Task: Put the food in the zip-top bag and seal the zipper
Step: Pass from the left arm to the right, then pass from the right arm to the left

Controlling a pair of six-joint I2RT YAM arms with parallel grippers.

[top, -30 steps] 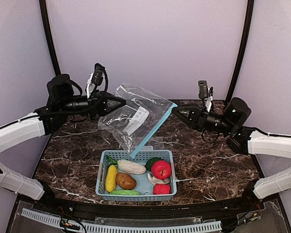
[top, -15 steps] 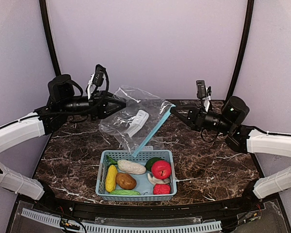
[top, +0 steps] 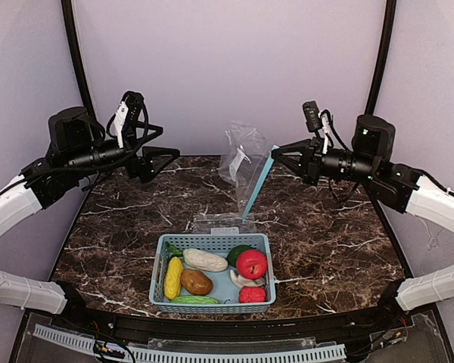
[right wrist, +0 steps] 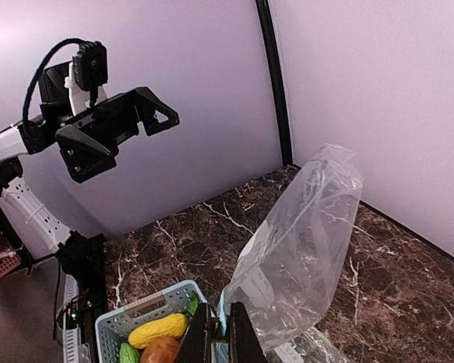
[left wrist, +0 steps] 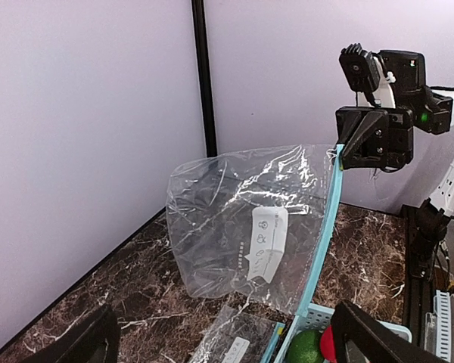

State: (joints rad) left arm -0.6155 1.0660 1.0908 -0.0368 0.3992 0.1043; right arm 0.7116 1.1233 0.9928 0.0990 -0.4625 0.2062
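Note:
The clear zip-top bag [top: 244, 160] hangs in the air by one corner of its light blue zipper strip [top: 258, 185]. My right gripper [top: 275, 152] is shut on that corner, and its fingers [right wrist: 238, 338] pinch the strip in the right wrist view. My left gripper [top: 156, 159] stands wide open to the left of the bag, apart from it and holding nothing. Through it I see the bag [left wrist: 250, 219] ahead. The food lies in the basket [top: 158, 286]: corn [top: 173, 277], potato [top: 196, 282], radish [top: 205, 260], apple [top: 251, 264], dark green fruit [top: 237, 253], small red fruit [top: 252, 294], green pod [top: 195, 300].
A second clear bag [top: 219, 222] lies flat on the marble table just behind the light blue basket. Black frame posts [top: 77, 60] and purple walls close the back and sides.
My left gripper opened, let go of the bag and drew back to the left. The right arm rose, and the bag swung to hang from the right gripper alone.

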